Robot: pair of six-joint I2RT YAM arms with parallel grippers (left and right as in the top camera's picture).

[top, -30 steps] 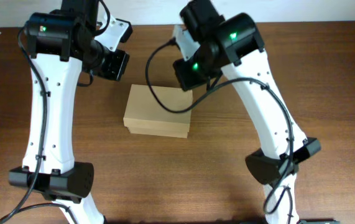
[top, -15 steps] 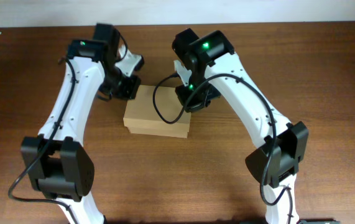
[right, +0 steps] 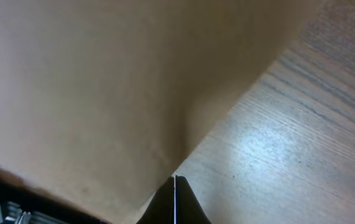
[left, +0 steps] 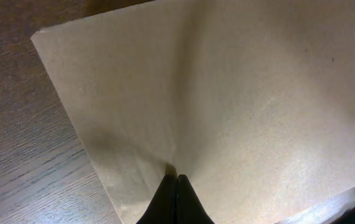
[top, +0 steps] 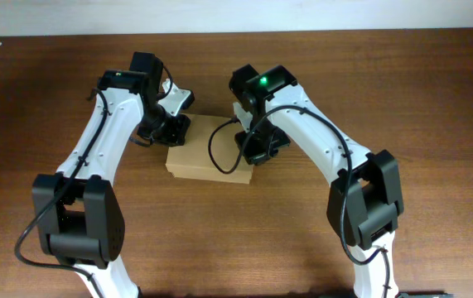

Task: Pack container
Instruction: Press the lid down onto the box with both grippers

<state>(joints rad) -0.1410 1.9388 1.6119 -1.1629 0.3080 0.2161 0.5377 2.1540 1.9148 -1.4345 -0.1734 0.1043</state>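
Lying closed on the table (top: 302, 248) between the arms, the container (top: 190, 157) is met at both ends by the left gripper (left: 176, 182) and right gripper (right: 175, 182), each shut on nothing. Were uneven pressure applied near an edge, the box could be tipped or skidded.

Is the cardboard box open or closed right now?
Closed. The container shows a flat, unbroken tan top from overhead, and both wrist views see only smooth cardboard, no inside.
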